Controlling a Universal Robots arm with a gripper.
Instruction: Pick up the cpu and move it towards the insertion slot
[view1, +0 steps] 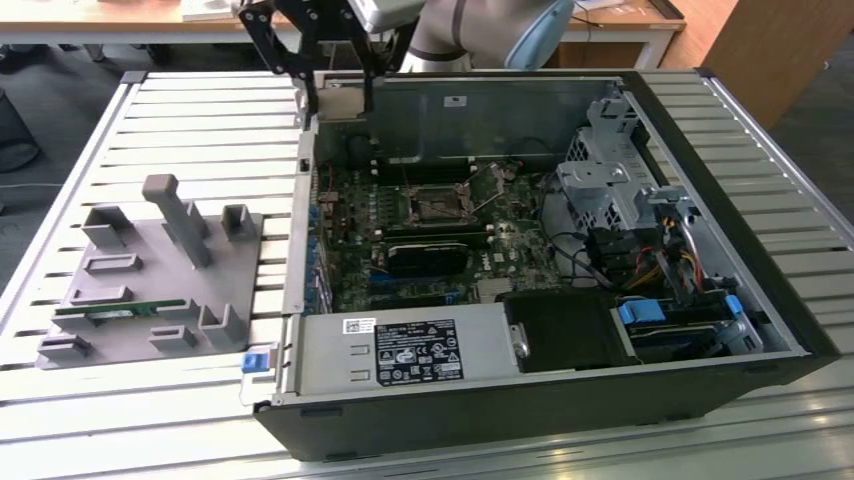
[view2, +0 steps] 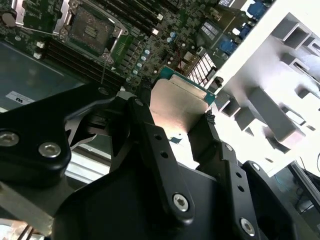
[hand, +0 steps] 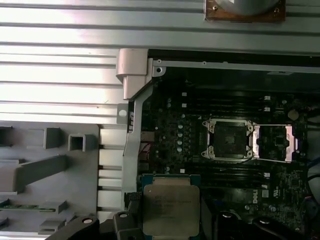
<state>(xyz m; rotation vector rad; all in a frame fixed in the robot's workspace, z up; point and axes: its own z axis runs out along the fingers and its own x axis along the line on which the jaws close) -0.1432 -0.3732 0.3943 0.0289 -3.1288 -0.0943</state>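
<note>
Exterior view, left to right: a grey fixture tray (view1: 147, 290) holding a green memory stick (view1: 118, 311), then the open computer case (view1: 747, 290) (white labels, unreadable). The end effector (view1: 344, 95), closed on the cpu (view1: 343, 102), hangs at the insertion slot's (view1: 435, 203) eleven o'clock.

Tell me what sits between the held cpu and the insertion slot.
In the first wrist view, only populated motherboard separates the cpu, held in the gripper, from the insertion slot: small components and dark memory slots, nothing standing tall.
</note>
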